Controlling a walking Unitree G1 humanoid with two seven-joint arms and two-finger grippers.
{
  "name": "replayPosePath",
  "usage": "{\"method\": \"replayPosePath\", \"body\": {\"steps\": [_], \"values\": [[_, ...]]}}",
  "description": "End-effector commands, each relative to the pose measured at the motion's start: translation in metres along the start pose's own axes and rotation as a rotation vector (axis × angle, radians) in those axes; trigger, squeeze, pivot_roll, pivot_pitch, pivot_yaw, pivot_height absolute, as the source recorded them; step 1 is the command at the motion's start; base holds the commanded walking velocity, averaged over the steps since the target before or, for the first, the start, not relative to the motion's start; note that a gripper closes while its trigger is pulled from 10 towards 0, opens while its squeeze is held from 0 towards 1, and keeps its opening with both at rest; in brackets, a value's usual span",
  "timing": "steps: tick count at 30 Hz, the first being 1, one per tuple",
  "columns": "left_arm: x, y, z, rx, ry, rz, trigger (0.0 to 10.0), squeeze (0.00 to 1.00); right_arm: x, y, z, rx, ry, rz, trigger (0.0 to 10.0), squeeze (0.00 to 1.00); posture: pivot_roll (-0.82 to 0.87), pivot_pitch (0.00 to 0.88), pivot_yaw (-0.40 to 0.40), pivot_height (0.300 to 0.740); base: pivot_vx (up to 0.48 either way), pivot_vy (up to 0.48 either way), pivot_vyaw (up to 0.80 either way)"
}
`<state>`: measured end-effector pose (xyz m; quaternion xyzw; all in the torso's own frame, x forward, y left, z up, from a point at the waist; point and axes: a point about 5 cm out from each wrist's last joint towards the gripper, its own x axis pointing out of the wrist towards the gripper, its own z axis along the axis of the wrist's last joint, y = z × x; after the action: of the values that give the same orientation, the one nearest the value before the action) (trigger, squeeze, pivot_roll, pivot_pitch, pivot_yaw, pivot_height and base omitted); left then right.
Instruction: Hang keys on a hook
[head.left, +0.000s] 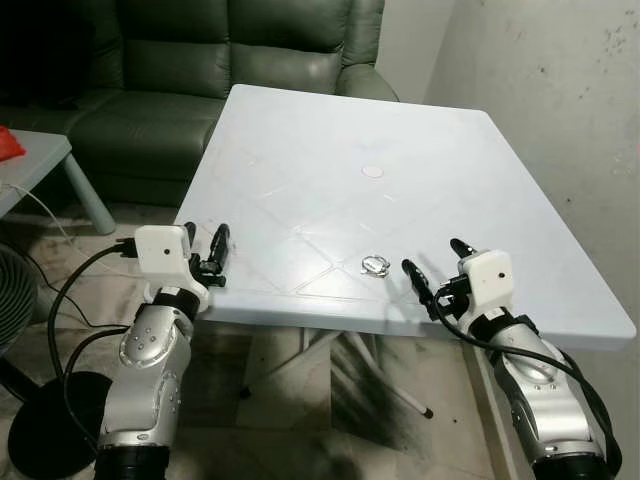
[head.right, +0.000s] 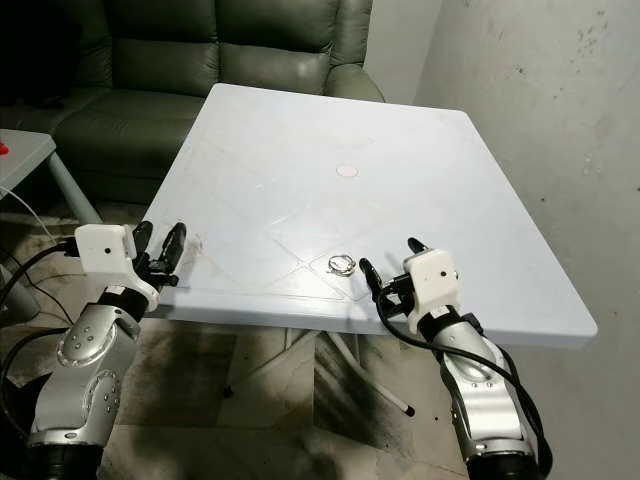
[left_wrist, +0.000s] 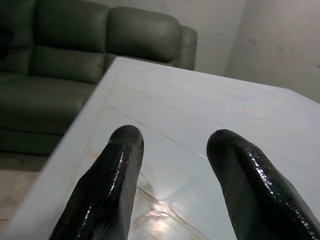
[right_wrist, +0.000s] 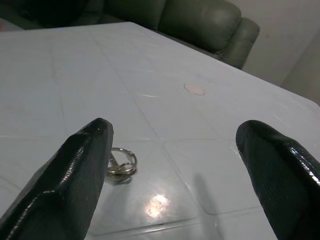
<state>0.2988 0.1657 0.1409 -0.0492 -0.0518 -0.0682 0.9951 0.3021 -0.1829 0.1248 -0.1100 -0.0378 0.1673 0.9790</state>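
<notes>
A small bunch of keys (head.left: 375, 265) on a metal ring lies flat on the white table (head.left: 330, 140) near its front edge. My right gripper (head.left: 436, 263) hovers just right of the keys above table height, open with nothing between its fingers. In the right wrist view the keys (right_wrist: 120, 167) lie beside the fingertip (right_wrist: 95, 135). My left gripper (head.left: 204, 244) stands open over the table's front left corner, empty; its wrist view shows the two black fingers (left_wrist: 120, 165) above bare tabletop.
A dark green sofa (head.left: 200, 60) stands behind the table. A bare wall (head.left: 560, 100) runs along the right. At the left are a grey side table (head.left: 40, 165) and a fan's black base (head.left: 45, 420) with cables on the floor.
</notes>
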Motion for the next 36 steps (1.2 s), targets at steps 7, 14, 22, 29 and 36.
{"method": "replayPosePath", "body": {"steps": [7, 14, 22, 29, 36], "values": [[-0.002, -0.009, 0.001, -0.009, -0.003, -0.018, 10.0, 0.00, 0.008, -0.009, 0.002, -0.006, 0.044, -0.031, 10.0, 0.00, 0.08, 0.069, -0.095, 0.740, 0.000, 0.000, 0.00], [-0.003, -0.023, 0.007, 0.024, -0.010, -0.095, 10.0, 0.00, 0.022, -0.006, 0.011, 0.005, 0.036, -0.037, 10.0, 0.00, 0.08, 0.089, -0.094, 0.740, 0.000, 0.000, 0.00], [-0.013, -0.027, 0.012, 0.035, 0.003, -0.139, 10.0, 0.00, 0.022, 0.011, 0.010, 0.053, 0.049, -0.007, 10.0, 0.00, 0.12, 0.151, -0.099, 0.740, 0.000, 0.000, 0.00], [-0.024, -0.033, 0.016, 0.034, 0.026, -0.187, 10.0, 0.00, 0.025, 0.031, 0.011, 0.122, 0.055, 0.029, 10.0, 0.00, 0.14, 0.198, -0.097, 0.740, 0.000, 0.000, 0.00], [-0.030, -0.041, 0.018, 0.027, 0.048, -0.214, 10.0, 0.00, 0.037, 0.048, 0.018, 0.142, 0.036, 0.055, 10.0, 0.00, 0.14, 0.228, -0.092, 0.740, 0.000, 0.000, 0.00]]}}
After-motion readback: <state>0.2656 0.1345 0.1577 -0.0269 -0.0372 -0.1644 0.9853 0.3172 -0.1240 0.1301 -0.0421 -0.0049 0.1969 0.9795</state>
